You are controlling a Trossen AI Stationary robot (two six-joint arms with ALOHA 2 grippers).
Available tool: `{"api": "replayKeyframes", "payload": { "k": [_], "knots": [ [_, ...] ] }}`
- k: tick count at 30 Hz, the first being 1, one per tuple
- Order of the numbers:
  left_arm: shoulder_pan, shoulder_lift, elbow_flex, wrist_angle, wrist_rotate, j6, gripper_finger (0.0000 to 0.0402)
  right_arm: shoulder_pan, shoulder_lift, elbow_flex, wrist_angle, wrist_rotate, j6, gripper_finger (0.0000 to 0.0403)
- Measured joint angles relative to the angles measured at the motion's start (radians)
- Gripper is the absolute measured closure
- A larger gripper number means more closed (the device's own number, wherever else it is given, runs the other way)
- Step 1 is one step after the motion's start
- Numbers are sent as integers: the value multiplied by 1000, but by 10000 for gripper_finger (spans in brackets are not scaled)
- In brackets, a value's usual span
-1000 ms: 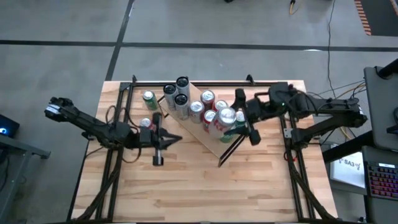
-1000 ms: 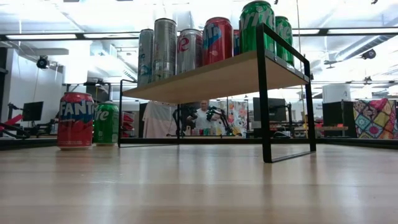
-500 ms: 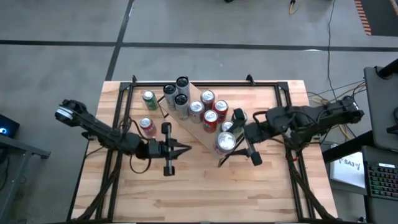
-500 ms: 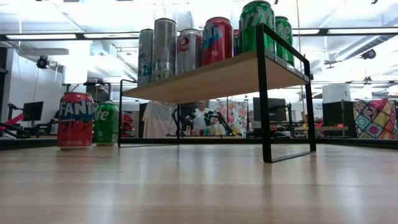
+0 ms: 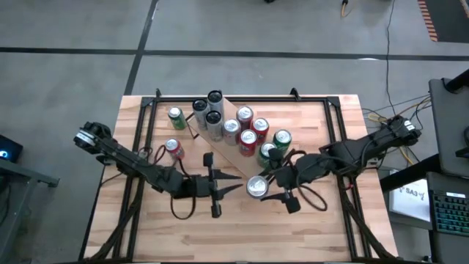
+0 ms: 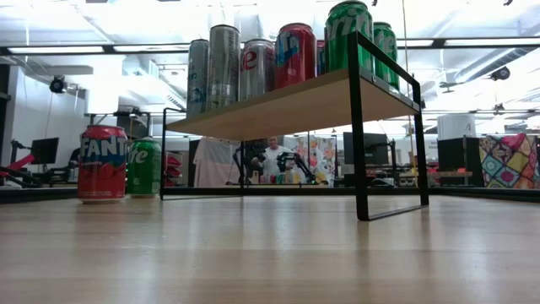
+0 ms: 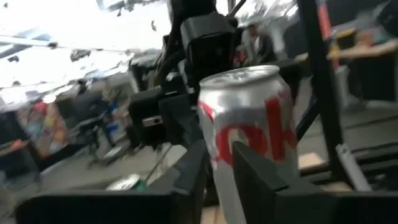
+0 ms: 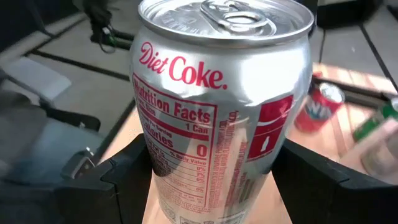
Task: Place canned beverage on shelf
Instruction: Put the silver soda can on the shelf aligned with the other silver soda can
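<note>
Diet Coke can (image 8: pixel 217 106) upright, pinched in right gripper (image 5: pixel 272 189); left gripper (image 5: pixel 233 183) just beside, seemingly near-closed.

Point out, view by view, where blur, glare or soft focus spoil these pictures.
Left wrist view: smeared throughout, the silver can and the room behind it soft, bright glare at upper left. Right wrist view: the Diet Coke can sharp, the table and red can behind it blurred. Low view: ceiling lights wash out the top; the near tabletop is soft. High view: evenly lit, sharp.

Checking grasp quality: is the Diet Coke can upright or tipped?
Upright: the Diet Coke can shows its lid on top, held in the right tool.
</note>
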Motion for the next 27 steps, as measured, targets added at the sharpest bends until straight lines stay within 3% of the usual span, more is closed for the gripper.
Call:
{"api": "replayKeyframes", "payload": {
  "k": [9,15,19,27],
  "knots": [
    [-31,18,41,-38,-82,-14,192,57,29,0,-58,158,26,136],
    [-32,59,40,2,-2,-27,112,59,58,0,-58,197,19,136],
    [-31,88,40,30,1,-10,91,58,91,25,-97,228,2,136],
    [-27,118,39,55,-18,-30,88,58,147,68,-111,253,-34,136]
  ]
}}
